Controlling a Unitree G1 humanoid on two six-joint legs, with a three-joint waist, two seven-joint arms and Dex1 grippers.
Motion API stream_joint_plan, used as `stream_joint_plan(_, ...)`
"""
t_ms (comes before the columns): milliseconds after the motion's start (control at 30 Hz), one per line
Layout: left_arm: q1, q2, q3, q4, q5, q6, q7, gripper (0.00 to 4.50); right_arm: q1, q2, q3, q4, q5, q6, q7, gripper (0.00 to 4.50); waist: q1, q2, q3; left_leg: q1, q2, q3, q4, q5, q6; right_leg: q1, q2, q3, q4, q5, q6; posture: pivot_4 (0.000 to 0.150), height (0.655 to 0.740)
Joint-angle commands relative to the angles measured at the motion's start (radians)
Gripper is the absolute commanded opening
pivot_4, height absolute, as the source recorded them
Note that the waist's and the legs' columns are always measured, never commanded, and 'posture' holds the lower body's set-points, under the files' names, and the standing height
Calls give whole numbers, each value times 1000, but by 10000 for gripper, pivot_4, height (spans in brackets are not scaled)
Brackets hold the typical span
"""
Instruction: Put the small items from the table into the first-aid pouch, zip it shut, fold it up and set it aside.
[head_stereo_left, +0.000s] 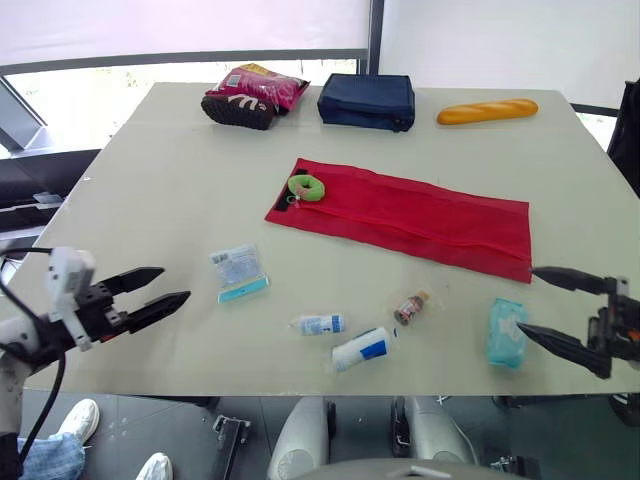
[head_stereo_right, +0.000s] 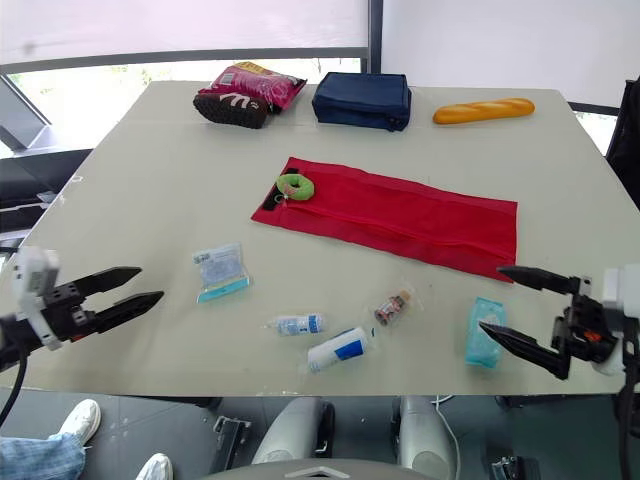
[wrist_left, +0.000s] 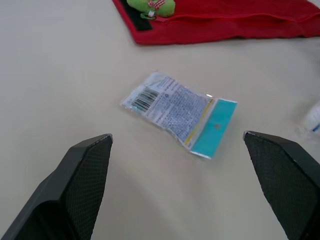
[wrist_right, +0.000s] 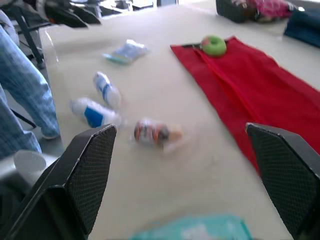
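Left eye view: left gripper spread apart at eight o'clock. Right gripper, four o'clock, likewise spread, empty.

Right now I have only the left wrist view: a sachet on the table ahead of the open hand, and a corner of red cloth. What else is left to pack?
Observer: Four more small items lie toward the near edge of the table: a small bottle, a white tube, a wrapped vial and a teal wipes pack.
Reviewer: Is the pouch laid out?
Observer: Yes, the red pouch lies unfolded and flat mid-table, stretching toward the robot's right.
Reviewer: And the other hand?
Observer: The right hand is open, close by the teal wipes pack, holding nothing.
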Motion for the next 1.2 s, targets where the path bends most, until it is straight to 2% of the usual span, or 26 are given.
stream_joint_plan(33,-70,-9,-14,-71,-35,105,108,45000,-96,-20,54,-149,117,95,-149,44151,2,-1,0,-1,0,-1,0,0,0,0,0,0,0,0,0,1500,7134)
stream_joint_plan(267,-231,-69,-113,-57,-10,209,272,45000,-328,-2,221,-232,134,182,-360,44151,3,-3,0,-1,-2,-1,1,0,0,0,0,0,0,1,0,1500,7134)
stream_joint_plan(400,-292,-75,-177,-9,-4,267,279,45000,-427,5,314,-239,113,213,-413,44151,2,-3,0,-2,-4,-1,1,0,0,0,0,0,0,3,-3,1500,7134)
stream_joint_plan(567,-355,-91,-187,64,-40,338,264,45000,-481,32,370,-244,117,214,-429,44151,1,-4,0,-2,-4,-1,1,0,0,0,1,0,0,3,-4,1500,7134)
stream_joint_plan(700,-350,-85,-192,49,-58,377,232,33466,-484,33,380,-248,114,211,-431,45000,1,-4,0,-2,-4,-1,1,0,0,0,1,0,0,3,-4,1500,7134)
stream_joint_plan(767,-337,-84,-187,35,-68,395,224,24445,-484,32,378,-247,110,205,-431,45000,1,-4,0,-2,-4,-1,1,0,0,0,0,0,0,3,-4,1500,7134)
stream_joint_plan(800,-332,-84,-183,31,-72,400,222,18543,-483,32,376,-247,108,204,-431,45000,1,-4,0,-2,-4,-1,1,0,0,0,0,0,0,3,-4,1500,7134)
stream_joint_plan(833,-329,-84,-180,28,-76,404,222,15441,-482,31,375,-247,107,203,-431,45000,1,-4,0,-2,-3,-1,1,0,0,0,0,0,0,3,-4,1500,7134)
stream_joint_plan(900,-330,-90,-167,27,-84,407,227,2834,-481,32,377,-245,104,201,-428,45000,1,-4,0,-2,-3,-2,1,0,0,0,1,0,0,3,-4,1500,7134)
stream_joint_plan(933,-329,-91,-161,25,-88,409,228,490,-480,33,377,-246,103,201,-429,45000,1,-4,0,-2,-3,-2,1,0,0,0,1,0,0,3,-4,1500,7134)
stream_joint_plan(1200,-327,-84,-115,-37,-169,449,220,490,-471,50,392,-235,89,203,-428,45000,1,-4,0,-2,-3,-2,1,0,0,0,0,0,0,3,-4,1500,7134)
